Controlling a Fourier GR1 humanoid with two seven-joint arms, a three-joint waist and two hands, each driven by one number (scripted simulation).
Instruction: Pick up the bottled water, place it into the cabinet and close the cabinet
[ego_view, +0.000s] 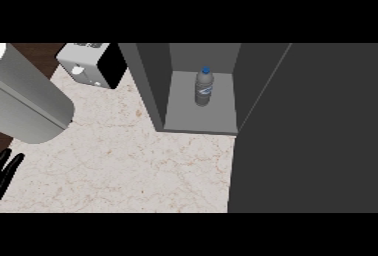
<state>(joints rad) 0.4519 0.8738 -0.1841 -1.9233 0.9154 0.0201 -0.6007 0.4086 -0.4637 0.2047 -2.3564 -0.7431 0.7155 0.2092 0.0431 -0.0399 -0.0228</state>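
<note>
Bottle (204, 87): upright on the cabinet shelf, blue cap on top, label round the middle; stands about midway back on the shelf, free of both side walls, nothing touching it.
Cabinet (151, 85): grey, sits on the counter; the compartment with the bottle is open to view.
Door (306, 130): dark panel filling the right side of the view, its edge running along the shelf's right side.
Counter (125, 165): pale marbled top, in front and left of the cabinet.
Left hand (9, 167): black fingers at the left edge, straight and pointing up, holding nothing, well apart from the bottle.
Right hand: does not show.
Appliance (92, 62): white-and-black box on the counter, left of the cabinet.
Cylinder (29, 100): large and grey, far left.
</note>
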